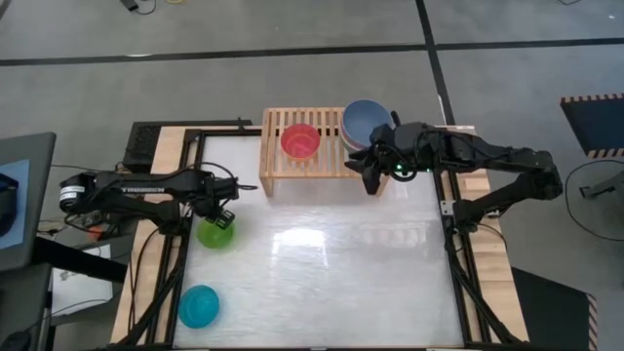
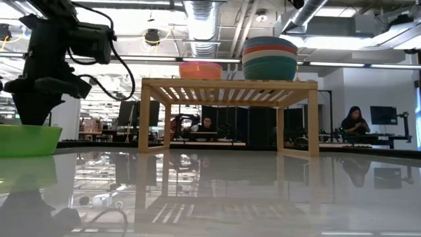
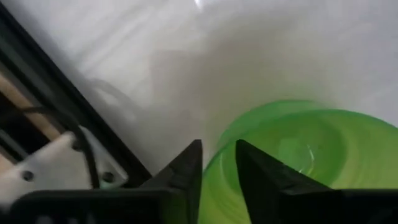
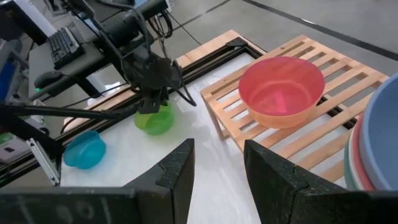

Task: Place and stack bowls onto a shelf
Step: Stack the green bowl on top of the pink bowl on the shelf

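The lime bowl (image 1: 214, 233) sits near the table's left edge, and my left gripper (image 1: 220, 216) comes down on its rim, closing on it. It shows in the low view as well (image 2: 26, 139). A cyan bowl (image 1: 198, 305) rests on its base toward the near left corner. On the light-wood shelf (image 1: 278, 156) at the far edge stand a pink bowl (image 1: 300, 141) and a stack of several bowls with a grey-blue one on top (image 1: 366, 119). My right gripper (image 1: 374, 181) hovers open just in front of the shelf's right end, holding nothing. My left gripper (image 3: 219, 168) has the lime bowl's rim (image 3: 214, 163) between its two fingers, one finger inside the bowl and one outside. The fingers come from above, pointing down. In the low view the bowl stands upright with its base on the table.
Black frame rails (image 1: 185, 195) run along the table's edges. The middle and right of the white tabletop (image 1: 331, 263) are bare. The shelf has bare slats between the pink bowl and the stack. People sit at desks in the room beyond (image 2: 355, 122).
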You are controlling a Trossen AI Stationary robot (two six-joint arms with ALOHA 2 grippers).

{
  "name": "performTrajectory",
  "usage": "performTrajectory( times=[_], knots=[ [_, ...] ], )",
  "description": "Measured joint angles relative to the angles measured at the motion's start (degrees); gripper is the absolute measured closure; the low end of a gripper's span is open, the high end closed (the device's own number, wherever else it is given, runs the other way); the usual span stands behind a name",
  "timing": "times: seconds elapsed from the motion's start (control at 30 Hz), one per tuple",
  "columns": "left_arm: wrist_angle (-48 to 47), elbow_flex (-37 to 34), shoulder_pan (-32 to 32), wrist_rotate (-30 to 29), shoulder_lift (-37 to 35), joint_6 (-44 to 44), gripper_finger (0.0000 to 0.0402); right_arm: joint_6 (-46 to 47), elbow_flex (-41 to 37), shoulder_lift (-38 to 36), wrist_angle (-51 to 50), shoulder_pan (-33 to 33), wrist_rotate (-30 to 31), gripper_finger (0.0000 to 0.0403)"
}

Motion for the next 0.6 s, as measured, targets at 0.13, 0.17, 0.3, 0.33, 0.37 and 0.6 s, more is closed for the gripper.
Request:
performTrajectory(
  times=[0.13, 0.17, 0.3, 0.33, 0.37, 0.6],
  knots=[
    [3.4, 0.0, 0.0, 3.3, 1.9, -2.3, 0.0364, 0.0, 0.0, 0.0, -0.4, 0.6, 0.0, 0.0239],
    [5.5, 0.0, 0.0, 4.3, 2.2, -2.9, 0.0375, 0.2, 0.0, 0.0, -1.0, 0.9, 0.0, 0.0239],
    [13.1, 1.3, -1.6, 5.6, 2.2, -6.6, 0.0398, 4.0, -0.1, 0.0, -11.5, 3.2, 0.0, 0.0239],
    [14.7, 1.9, -2.5, 4.8, 2.2, -7.6, 0.0398, 5.5, -0.4, 0.1, -15.1, 4.0, 0.0, 0.0239],
    [15.9, 2.5, -3.4, 3.7, 2.2, -8.5, 0.0399, 7.2, -1.0, 0.6, -18.0, 4.8, 0.0, 0.0239],
    [34.0, 3.4, -10.7, -3.7, 2.2, -12.9, 0.0401, 19.3, -11.3, 1.0, -9.2, 8.3, -0.1, 0.0239]
  ],
)
